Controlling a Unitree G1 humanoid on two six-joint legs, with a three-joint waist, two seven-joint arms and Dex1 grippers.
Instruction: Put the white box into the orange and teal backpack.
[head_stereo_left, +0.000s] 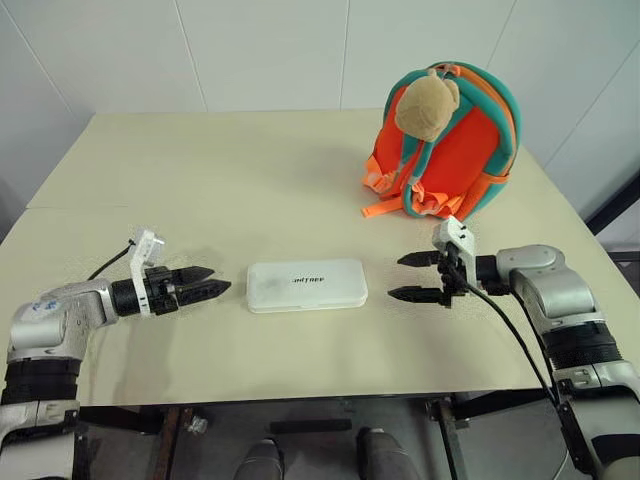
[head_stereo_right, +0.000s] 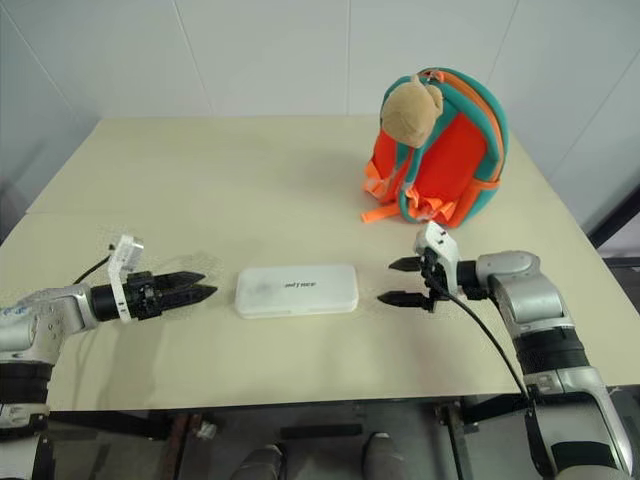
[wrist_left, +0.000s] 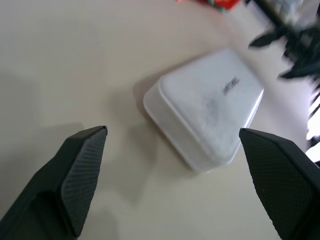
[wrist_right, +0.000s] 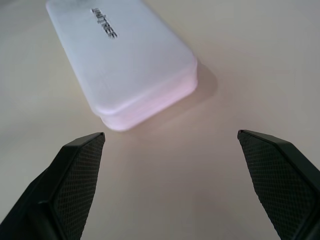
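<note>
Left wrist view looks along the left gripper (wrist_left: 172, 165), whose two black fingers (wrist_left: 80, 172) stand wide apart with nothing between them but bare tabletop; the white box (wrist_left: 205, 112) lies just past their tips, untouched, one rounded short end nearest. Right wrist view gives the mirror case: the right gripper (wrist_right: 170, 170) has its jaws spread as wide, empty, and the other short end of the same box sits a little beyond the fingertips, its dark lettering visible on the lid. From the head camera, taking the box (head_stereo_left: 307, 285) as the centre of the dial, the left gripper (head_stereo_left: 205, 282) hovers at 9 o'clock, pointing inward at the box and near it without contact, and the right gripper (head_stereo_left: 408, 276) hovers at 3 o'clock, also aimed inward and apart from it. The box lies flat on the pale table (head_stereo_left: 200, 170), long side running from one gripper toward the other. Farther out, at about 1 o'clock and well apart from the box, the orange and teal backpack (head_stereo_left: 460, 145) stands upright near the table's far right part, with a tan plush toy (head_stereo_left: 427, 105) hanging against its upper front.
</note>
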